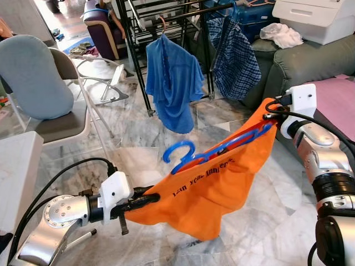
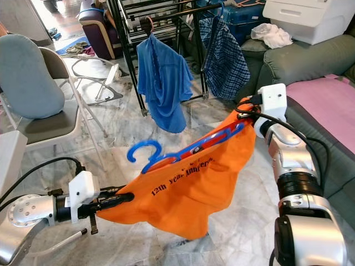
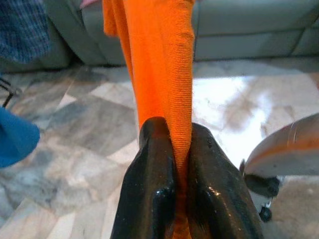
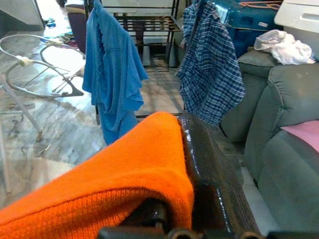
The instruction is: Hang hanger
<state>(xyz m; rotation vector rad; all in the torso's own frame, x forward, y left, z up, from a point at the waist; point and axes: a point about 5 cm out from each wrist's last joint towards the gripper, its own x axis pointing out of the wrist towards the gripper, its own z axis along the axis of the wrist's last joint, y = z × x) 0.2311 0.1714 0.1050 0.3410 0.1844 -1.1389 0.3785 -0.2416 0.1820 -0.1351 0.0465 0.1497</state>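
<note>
while my left gripper (image 3: 180,164) and right gripper (image 1: 270,117) pinch the orange shirt (image 1: 222,183) on its blue hanger (image 1: 183,156), the drying rack (image 1: 166,14) stands beyond, blue shirt (image 1: 172,83) and checked shirt (image 1: 236,55) hanging there.

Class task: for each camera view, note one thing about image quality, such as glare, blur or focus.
Left eye view: sunlight blows out the floor behind the rack; the shirt is blurred. Right eye view: same glare, the shirt's print readable. Left wrist view: white glare on the tiles; the left hand is close and soft. Right wrist view: near orange cloth blurred, blue shirt sharp.
</note>
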